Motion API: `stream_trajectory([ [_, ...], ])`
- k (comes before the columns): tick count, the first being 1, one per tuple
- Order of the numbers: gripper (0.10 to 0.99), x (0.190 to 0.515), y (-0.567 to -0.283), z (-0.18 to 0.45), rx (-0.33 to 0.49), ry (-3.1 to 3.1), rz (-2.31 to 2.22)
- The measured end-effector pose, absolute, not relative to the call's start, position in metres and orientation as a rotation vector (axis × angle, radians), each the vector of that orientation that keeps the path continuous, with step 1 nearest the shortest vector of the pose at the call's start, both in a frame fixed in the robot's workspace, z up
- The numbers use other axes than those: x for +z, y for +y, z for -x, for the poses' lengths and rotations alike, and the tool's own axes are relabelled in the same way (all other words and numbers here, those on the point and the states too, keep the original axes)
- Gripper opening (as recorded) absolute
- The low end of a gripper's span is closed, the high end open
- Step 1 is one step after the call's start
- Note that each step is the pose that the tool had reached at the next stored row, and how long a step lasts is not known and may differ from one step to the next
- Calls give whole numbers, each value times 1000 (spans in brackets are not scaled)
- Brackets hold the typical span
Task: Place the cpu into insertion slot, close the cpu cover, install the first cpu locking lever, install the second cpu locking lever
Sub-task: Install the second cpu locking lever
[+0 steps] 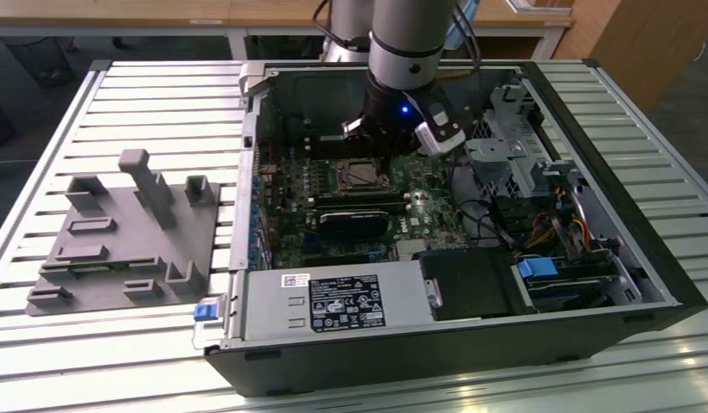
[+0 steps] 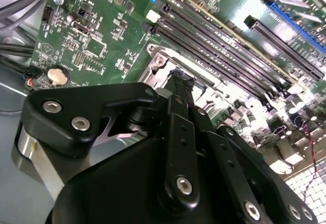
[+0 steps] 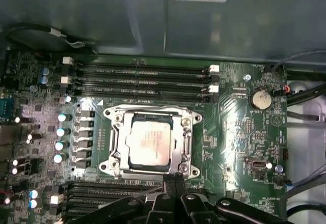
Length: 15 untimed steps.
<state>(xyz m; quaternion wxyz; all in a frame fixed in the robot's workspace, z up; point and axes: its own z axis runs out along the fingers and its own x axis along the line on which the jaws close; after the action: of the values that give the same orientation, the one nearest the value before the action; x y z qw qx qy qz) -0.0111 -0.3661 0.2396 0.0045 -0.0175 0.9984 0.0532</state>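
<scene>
Dim inside the case [image 1: 629,284]; glare on the table slats [image 1: 158,95], near linkage [image 2: 178,147] slightly soft

I work in what looks like a lab or test workshop: an opened computer case [image 1: 446,258] lies on a slatted metal surface [image 1: 136,95], a grey moulded fixture block [image 1: 124,241] sits at the exterior view's left, and wooden desks [image 1: 158,13] stand at the far side.

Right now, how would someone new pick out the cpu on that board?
Inside the open computer case lies a green motherboard. Between its two banks of long black memory slots sits a square grey metal cover frame; the cpu is the flat silver square in its window.
</scene>
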Motion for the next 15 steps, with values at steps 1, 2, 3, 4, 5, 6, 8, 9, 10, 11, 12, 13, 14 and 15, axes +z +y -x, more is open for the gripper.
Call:
stream_trajectory([
  [1, 106, 239, -367, 11, 167, 3128, 55],
  [2, 106, 239, -367, 11, 167, 3128, 55],
  [3, 106, 239, -367, 11, 167, 3128, 55],
  [4, 106, 239, -368, 11, 167, 3128, 55],
  [5, 106, 239, -368, 11, 167, 3128, 55],
  [6, 106, 239, -368, 12, 167, 3128, 55],
  [8, 106, 239, -369, 14, 167, 3128, 55],
  [9, 106, 239, -370, 15, 168, 3128, 55],
  [10, 106, 239, -370, 16, 168, 3128, 55],
  [11, 106, 239, -372, 17, 169, 3128, 55],
  [12, 106, 239, -373, 18, 170, 3128, 55],
  [13, 106, 239, -374, 18, 170, 3128, 55],
  [14, 106, 239, -376, 19, 170, 3128, 55],
  [15, 106, 239, -377, 20, 170, 3128, 55],
])
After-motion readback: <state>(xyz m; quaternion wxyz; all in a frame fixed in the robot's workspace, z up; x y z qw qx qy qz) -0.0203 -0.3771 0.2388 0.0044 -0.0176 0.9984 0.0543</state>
